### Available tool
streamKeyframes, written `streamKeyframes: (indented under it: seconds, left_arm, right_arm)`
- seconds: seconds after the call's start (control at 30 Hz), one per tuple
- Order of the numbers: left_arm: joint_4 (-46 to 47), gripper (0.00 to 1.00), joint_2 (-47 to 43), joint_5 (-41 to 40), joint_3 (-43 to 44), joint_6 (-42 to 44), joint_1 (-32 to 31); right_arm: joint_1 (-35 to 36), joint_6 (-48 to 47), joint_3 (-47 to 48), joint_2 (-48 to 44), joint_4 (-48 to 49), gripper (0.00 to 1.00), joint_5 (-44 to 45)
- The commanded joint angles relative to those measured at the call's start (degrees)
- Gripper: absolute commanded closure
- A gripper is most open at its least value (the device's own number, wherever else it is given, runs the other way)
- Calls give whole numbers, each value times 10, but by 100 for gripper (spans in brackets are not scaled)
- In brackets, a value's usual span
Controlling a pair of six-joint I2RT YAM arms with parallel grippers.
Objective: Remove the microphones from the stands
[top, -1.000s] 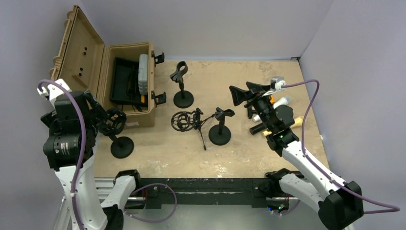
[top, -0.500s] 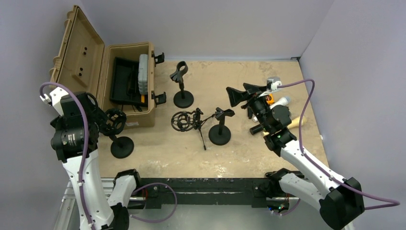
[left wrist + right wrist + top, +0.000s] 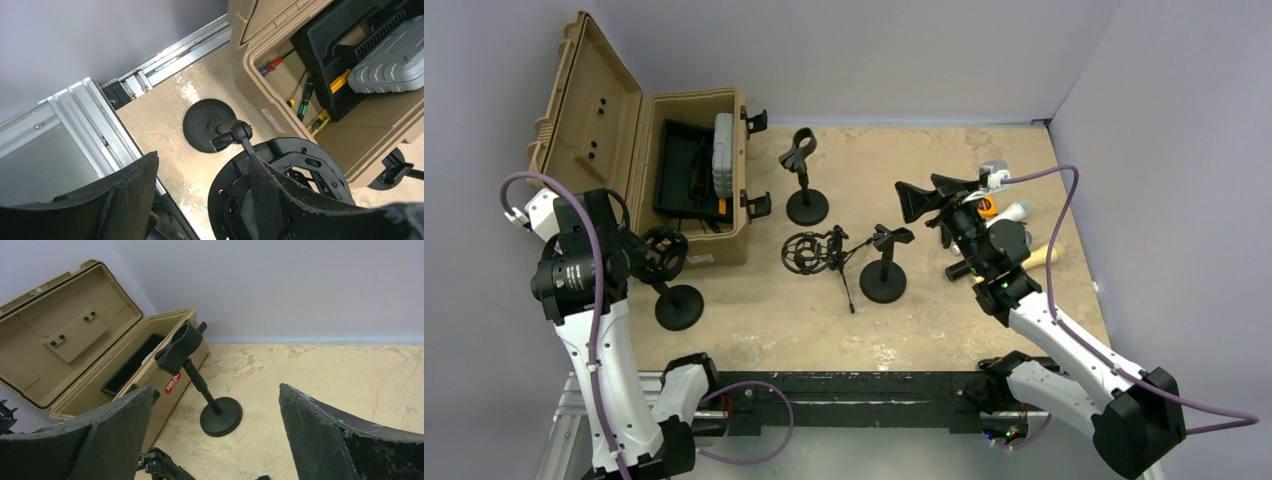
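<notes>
Compared with a second ago, the left arm sits lower and further back at the left edge of the top view, and the right arm is swung slightly toward the middle of the frame; nothing on the counter [image 3: 904, 335] looks displaced. Now the left claw [image 3: 200, 162] is spread apart and holds nothing, hanging just above the shock mount [image 3: 305, 150] on its round-based stand [image 3: 207, 125], beside the open tan case [image 3: 260, 65] at the left of the top view. In the wrist view the ring lies under the right-hand finger, not between the two. Likewise the right claw [image 3: 214, 389] is wide apart and empty, raised over the right half of the counter and facing an empty clip stand [image 3: 186, 347] at the upper middle.

As for the microphone, I cannot tell whether it sits inside that ring: black on black hides it. A second shock mount on a small tripod [image 3: 807, 252] at the centre may also carry something, and loose microphones [image 3: 1016, 210] lie flat under the right arm.

My judgement is that this is the approach step, with nothing gripped yet. Next, the left claw needs to shift so the microphone body lies between its fingers, close on it, and draw it out along the ring's axis while the base stays planted
</notes>
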Motion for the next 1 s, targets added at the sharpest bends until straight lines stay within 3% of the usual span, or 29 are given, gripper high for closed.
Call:
streamKeyframes:
  seconds: [0.0,0.33,0.63,0.87,0.97]
  left_arm:
    - [-10,36,4,2,-4,-30,13]
    - [-2,47,8,40,-33,-51,27]
    - [11,48,4,51,-57,-57,51]
    - [10,39,-13,41,-14,-58,55]
    - [4,30,-4,47,2,-70,55]
  right_arm:
    - [3,-9,1,-1,22,5,14]
    - [6,-9,-1,-2,26,5,16]
    - [7,-8,-2,0,26,5,18]
    - [11,-6,-3,5,32,5,17]
    - [16,-8,0,6,27,4,25]
